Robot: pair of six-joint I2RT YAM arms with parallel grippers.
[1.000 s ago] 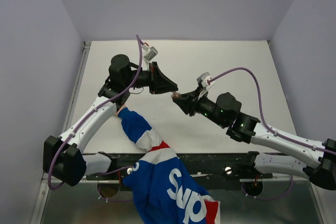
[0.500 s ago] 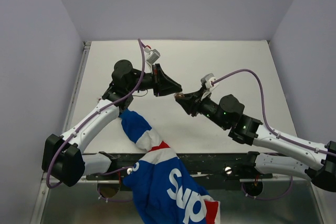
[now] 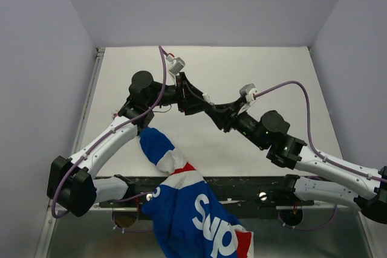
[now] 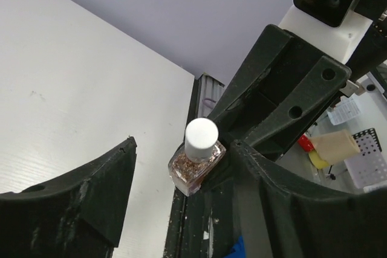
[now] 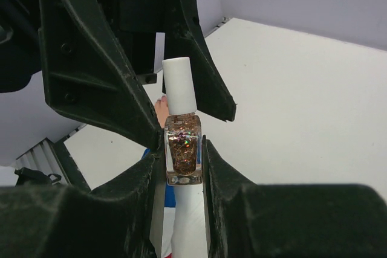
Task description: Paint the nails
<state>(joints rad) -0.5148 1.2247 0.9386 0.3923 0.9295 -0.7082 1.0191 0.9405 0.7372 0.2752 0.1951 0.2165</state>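
Observation:
A small clear polish bottle (image 5: 183, 149) full of coppery glitter, with a white cap (image 5: 181, 86), is clamped upright in my right gripper (image 5: 181, 152), which is shut on its glass sides. My left gripper (image 4: 184, 149) is open and straddles the bottle (image 4: 195, 170); its fingers (image 5: 91, 58) flank the cap without touching it. In the top view both grippers meet above the table's middle, left gripper (image 3: 198, 98) against right gripper (image 3: 214, 112). A person's arm in a blue, white and red sleeve (image 3: 166, 152) reaches in under my left arm. A bit of bare skin (image 5: 161, 108) shows; the nails are hidden.
The white table (image 3: 272, 70) is walled by grey panels on three sides. A purple cable (image 3: 290, 86) loops over my right arm. The sleeved arm crosses the black rail (image 3: 242, 185) at the near edge, between my two bases.
My left gripper has moved right to meet the bottle and has opened around its cap. My right gripper has carried the bottle a little right and further from me, still shut on it.

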